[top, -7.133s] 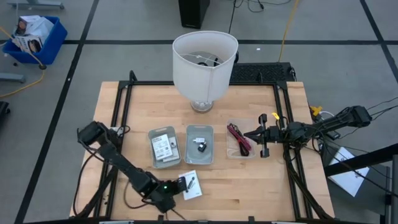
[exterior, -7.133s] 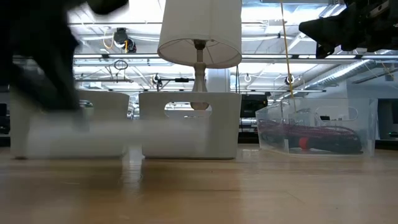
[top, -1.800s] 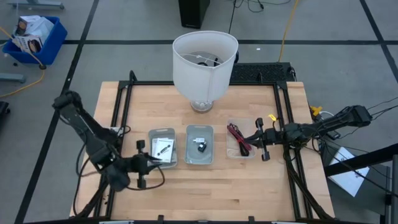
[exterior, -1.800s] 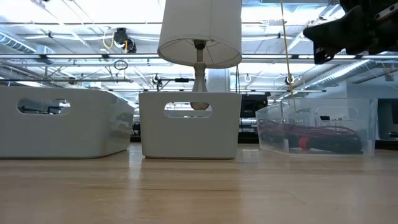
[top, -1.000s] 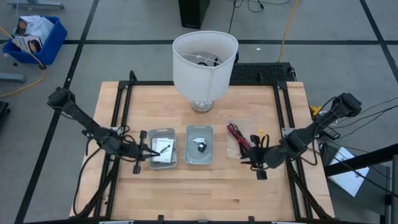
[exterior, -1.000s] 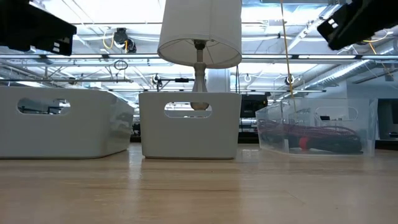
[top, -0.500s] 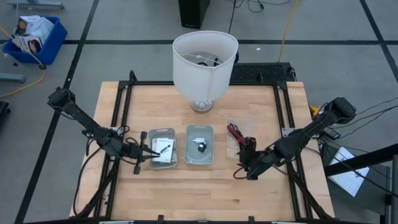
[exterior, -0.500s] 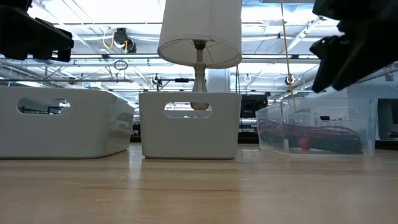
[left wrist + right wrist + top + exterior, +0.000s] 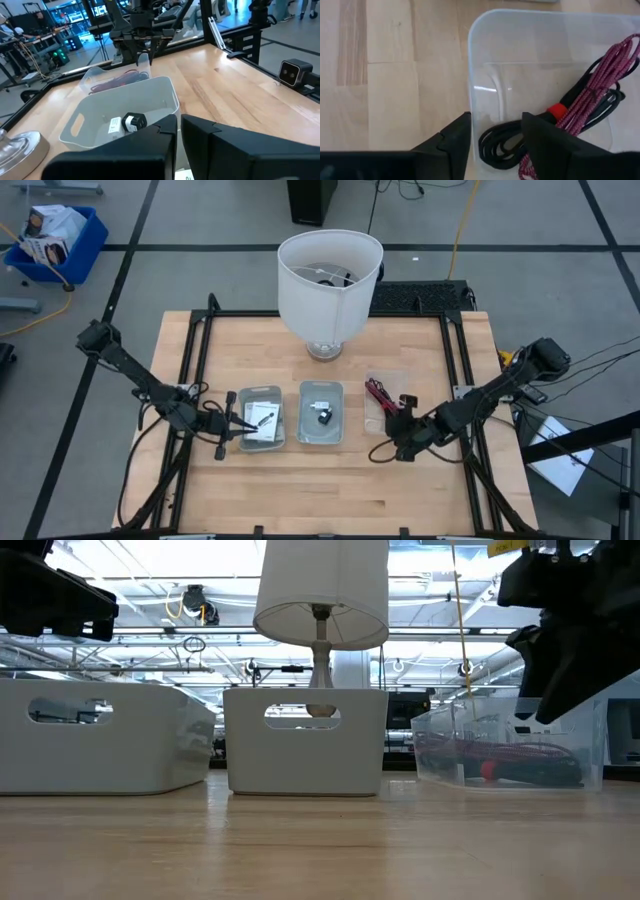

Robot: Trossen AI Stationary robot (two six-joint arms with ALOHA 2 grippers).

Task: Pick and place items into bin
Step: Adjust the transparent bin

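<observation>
Three bins stand in a row on the wooden table. The left grey bin (image 9: 262, 418) holds white packets with black print. The middle grey bin (image 9: 321, 412) holds a small black and white part (image 9: 134, 120). The clear bin (image 9: 385, 402) holds magenta and black cables (image 9: 580, 105). My left gripper (image 9: 243, 430) is shut and empty, lying nearly level over the left bin's left edge. My right gripper (image 9: 495, 135) is open and slants down over the clear bin's near corner, with one finger over the wall and one over the inside; it holds nothing.
A big white lampshade on its lamp (image 9: 330, 275) stands at the table's far middle, behind the bins. Black frame rails (image 9: 200, 350) run along the table's left and right edges. Bare wood (image 9: 330, 490) lies in front of the bins.
My right gripper has come down and toward the table's near edge, tipping its fingers more steeply downward, and now stands over the clear bin's near corner. My left arm has risen and moved over the left bin.
</observation>
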